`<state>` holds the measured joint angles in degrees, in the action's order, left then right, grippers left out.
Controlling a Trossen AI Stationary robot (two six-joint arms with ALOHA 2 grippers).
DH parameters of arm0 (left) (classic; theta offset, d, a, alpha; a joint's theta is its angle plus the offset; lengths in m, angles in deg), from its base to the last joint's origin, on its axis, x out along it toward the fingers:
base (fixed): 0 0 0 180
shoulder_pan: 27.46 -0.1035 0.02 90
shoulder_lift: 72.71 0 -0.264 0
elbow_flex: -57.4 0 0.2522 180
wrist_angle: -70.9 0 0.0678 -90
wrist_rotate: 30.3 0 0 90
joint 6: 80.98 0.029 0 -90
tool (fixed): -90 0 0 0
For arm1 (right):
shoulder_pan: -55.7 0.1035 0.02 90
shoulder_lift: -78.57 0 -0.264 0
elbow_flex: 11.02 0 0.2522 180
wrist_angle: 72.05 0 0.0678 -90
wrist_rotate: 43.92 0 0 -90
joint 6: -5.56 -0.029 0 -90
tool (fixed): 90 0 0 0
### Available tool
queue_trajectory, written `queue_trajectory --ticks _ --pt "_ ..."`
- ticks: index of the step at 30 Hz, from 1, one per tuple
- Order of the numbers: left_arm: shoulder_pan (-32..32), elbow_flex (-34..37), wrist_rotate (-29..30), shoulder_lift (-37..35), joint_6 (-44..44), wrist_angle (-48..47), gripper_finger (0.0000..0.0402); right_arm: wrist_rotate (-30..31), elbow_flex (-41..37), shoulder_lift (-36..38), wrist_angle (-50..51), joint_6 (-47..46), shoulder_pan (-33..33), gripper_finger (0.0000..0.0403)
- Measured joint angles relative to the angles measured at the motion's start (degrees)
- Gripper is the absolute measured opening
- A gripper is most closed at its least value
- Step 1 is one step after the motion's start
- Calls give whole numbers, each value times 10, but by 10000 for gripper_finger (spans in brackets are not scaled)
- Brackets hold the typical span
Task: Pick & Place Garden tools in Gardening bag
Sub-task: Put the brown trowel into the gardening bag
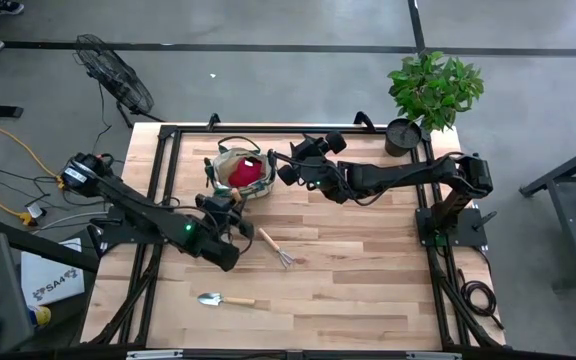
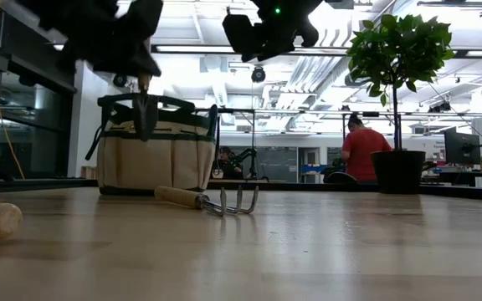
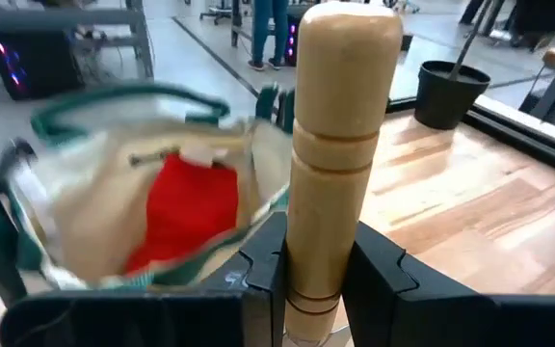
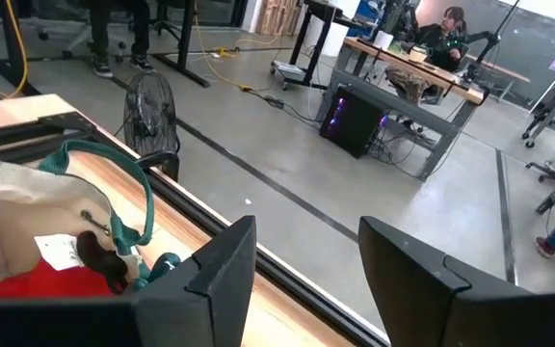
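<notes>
Hand rake (image 2: 210, 200) before gardening bag (image 2: 153, 159)

Two black jointed arms. Left arm (image 1: 138, 212): green indicator light near wrist, black cable at base. Right arm (image 1: 398, 178): boxy base joint. Left gripper (image 3: 316, 280) and right gripper (image 4: 306, 280): matte black angular fingers.

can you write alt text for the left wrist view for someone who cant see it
The left gripper is shut on the pale wooden handle of a garden tool, which stands upright between its dark fingers. Behind it the beige gardening bag with green trim lies open, something red inside, on the wooden table; a black pot stands farther back.
</notes>
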<state>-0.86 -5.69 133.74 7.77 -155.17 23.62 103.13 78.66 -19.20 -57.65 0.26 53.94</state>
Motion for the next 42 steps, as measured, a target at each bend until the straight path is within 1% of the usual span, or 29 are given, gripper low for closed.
queue_trajectory --ticks 3,5,8,11,18,27,31,35,42 --pt "-9 -40 9 9 2 -58 64 -4 0 0 0 -24 0 178" --pt "-19 -54 0 12 3 -83 64 -5 0 0 0 -30 0 178" --pt "-35 -57 -18 17 3 -96 64 -5 0 0 3 -31 0 178" --pt "-48 -56 -17 23 -7 -119 64 -5 0 0 4 -40 0 178" --pt "-75 -57 -11 22 -11 -130 64 -6 0 0 7 -41 0 178" --pt "-75 -68 -1 22 -10 -134 64 -7 0 0 7 -41 0 178" --pt "-75 -81 7 21 17 -134 64 -21 0 0 7 -42 0 178" --pt "-75 -82 19 21 21 -138 64 -21 0 0 7 -42 0 178" --pt "-105 -69 -11 21 9 -142 64 -21 0 0 7 -42 0 178"
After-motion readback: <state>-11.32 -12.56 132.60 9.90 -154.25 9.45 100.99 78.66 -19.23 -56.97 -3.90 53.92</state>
